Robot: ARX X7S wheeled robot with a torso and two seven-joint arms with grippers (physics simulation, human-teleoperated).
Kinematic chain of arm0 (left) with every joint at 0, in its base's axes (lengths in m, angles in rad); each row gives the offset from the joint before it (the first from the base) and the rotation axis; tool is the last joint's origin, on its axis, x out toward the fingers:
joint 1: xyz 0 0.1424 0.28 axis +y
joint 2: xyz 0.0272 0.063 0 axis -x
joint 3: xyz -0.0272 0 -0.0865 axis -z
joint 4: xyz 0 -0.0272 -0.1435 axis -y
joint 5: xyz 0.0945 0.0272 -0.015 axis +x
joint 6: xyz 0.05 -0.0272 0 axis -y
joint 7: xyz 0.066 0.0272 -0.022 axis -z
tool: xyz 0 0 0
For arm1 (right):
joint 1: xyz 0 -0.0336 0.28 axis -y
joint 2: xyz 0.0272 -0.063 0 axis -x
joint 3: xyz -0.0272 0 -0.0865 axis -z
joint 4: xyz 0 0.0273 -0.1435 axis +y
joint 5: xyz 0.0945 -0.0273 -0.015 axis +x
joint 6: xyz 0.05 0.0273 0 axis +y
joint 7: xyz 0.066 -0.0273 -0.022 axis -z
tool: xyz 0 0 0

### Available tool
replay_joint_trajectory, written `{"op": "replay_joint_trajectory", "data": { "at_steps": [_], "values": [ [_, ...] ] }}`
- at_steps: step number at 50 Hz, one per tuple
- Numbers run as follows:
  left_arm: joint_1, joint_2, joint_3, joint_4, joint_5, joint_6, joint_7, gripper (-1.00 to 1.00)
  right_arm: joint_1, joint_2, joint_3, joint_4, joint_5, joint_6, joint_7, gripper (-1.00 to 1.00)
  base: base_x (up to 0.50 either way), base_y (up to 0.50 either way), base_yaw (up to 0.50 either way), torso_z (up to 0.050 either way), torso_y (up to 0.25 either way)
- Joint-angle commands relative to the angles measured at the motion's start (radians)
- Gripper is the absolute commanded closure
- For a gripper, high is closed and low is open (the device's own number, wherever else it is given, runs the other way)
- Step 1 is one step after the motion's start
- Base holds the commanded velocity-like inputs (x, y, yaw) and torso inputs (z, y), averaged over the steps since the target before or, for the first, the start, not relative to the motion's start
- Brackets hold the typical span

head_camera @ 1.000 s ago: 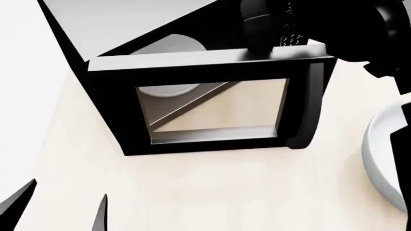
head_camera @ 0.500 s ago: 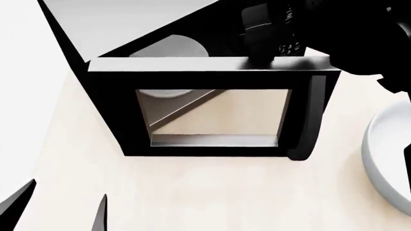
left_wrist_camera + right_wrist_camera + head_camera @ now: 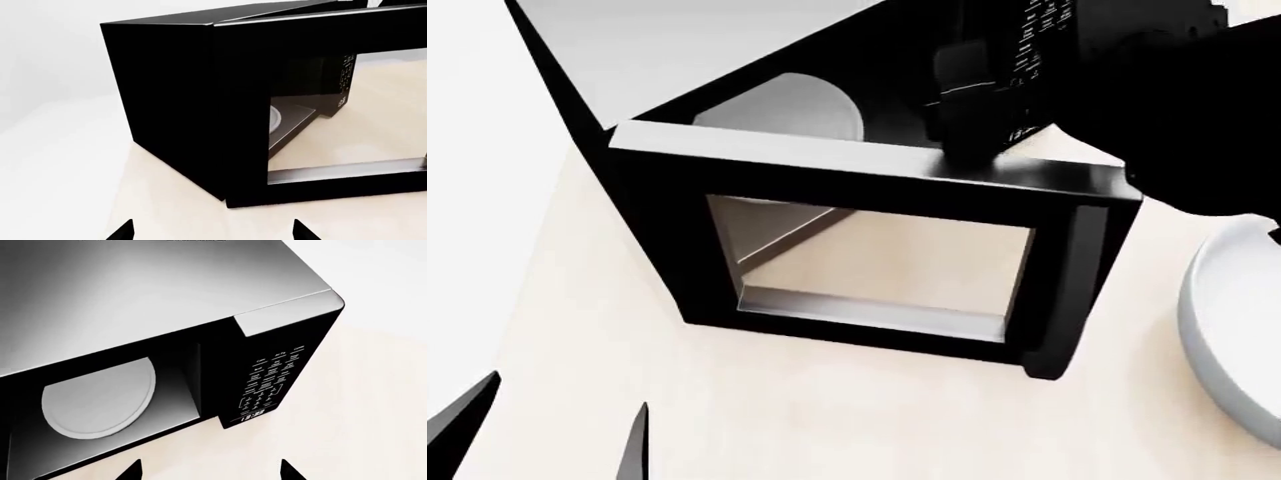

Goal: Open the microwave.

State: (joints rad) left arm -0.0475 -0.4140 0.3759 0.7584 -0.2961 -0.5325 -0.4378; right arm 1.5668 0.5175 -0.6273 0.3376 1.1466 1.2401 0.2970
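The microwave (image 3: 694, 50) is black with a grey top and stands on a beige counter. Its windowed door (image 3: 868, 180) is swung wide open towards me, with the dark handle (image 3: 1068, 290) on its right edge. The white turntable plate (image 3: 807, 105) shows inside, and the keypad (image 3: 1034, 40) is partly behind my right arm (image 3: 1148, 100). My right gripper (image 3: 210, 472) is open and empty, above the counter in front of the open cavity, the plate (image 3: 97, 400) and the keypad (image 3: 267, 385). My left gripper (image 3: 554, 440) is open and empty, low at the front left, facing the door (image 3: 247, 100).
A large white round dish (image 3: 1228, 320) sits on the counter (image 3: 827, 410) at the right edge, close to the door's handle side. A white wall lies left of the microwave.
The door has swung further open, and its handle edge has come nearer and lower in the head view. My right arm has moved with it. The left gripper has stayed still.
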Motion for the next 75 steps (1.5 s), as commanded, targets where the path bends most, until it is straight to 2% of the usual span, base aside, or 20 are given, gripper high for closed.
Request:
{"op": "replay_joint_trajectory", "data": {
  "at_steps": [1,28,75],
  "values": [
    [-0.002,-0.002,0.002,0.001,-0.001,0.000,-0.003,-1.00,-0.120,0.032,-0.008,-0.079,0.073,0.038,0.050,-1.00,0.00,0.00,0.00,0.000,-0.010],
    [-0.006,-0.006,0.012,-0.006,0.001,0.002,-0.012,-1.00,-0.305,0.090,0.092,-0.306,0.264,0.050,0.206,-1.00,0.00,0.00,0.00,-0.002,-0.005],
    [-0.010,-0.018,0.015,0.011,-0.013,-0.006,-0.027,-1.00,-0.417,0.115,0.108,-0.492,0.398,0.027,0.264,-1.00,0.00,0.00,0.00,-0.003,-0.007]
  ]
}}
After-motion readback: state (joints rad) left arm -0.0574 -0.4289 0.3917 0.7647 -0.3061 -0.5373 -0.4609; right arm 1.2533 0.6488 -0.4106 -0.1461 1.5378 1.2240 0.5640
